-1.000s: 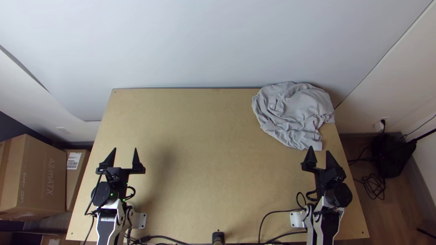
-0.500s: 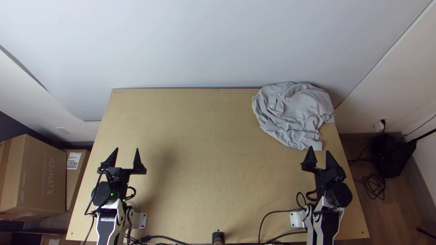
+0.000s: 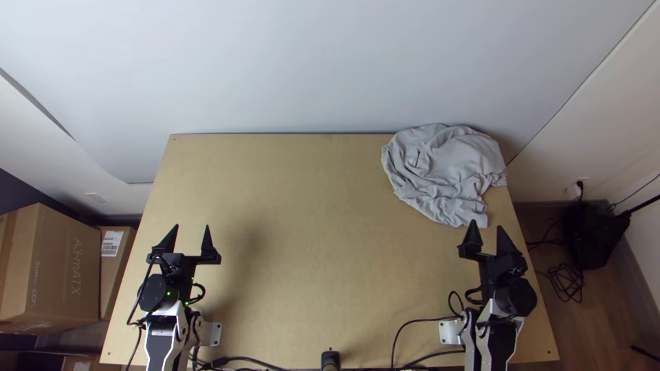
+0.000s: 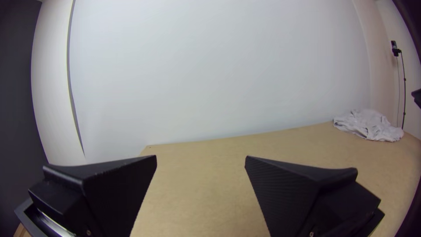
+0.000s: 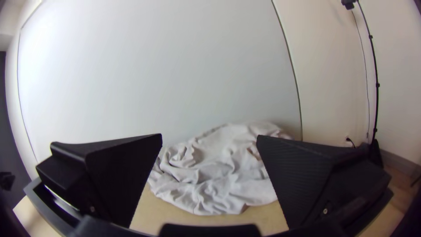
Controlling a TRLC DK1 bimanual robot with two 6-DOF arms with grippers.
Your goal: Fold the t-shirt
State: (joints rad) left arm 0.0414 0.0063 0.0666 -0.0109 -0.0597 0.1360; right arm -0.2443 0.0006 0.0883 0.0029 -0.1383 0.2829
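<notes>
Two hands, the left hand [image 3: 191,226] and the right hand [image 3: 487,225], are spread on the near side of a desk [image 3: 309,206], with a bunched t-shirt [image 3: 447,172] at its far right corner.
Nearest, black cables [image 3: 256,360] trail along the desk's near edge. Past them, each hand points toward the far side, its two flat black fingers parted by a wide gap. Off the desk's left side sit cardboard boxes [image 3: 65,268]. Farther on, the pale grey t-shirt lies in a loose, creased heap, well apart from the left hand; it seems to lie just beyond the right hand's tips, though from above they overlap its near edge, so touching or not is hard to tell. Behind the heap rises a plain white wall [image 3: 309,62].
</notes>
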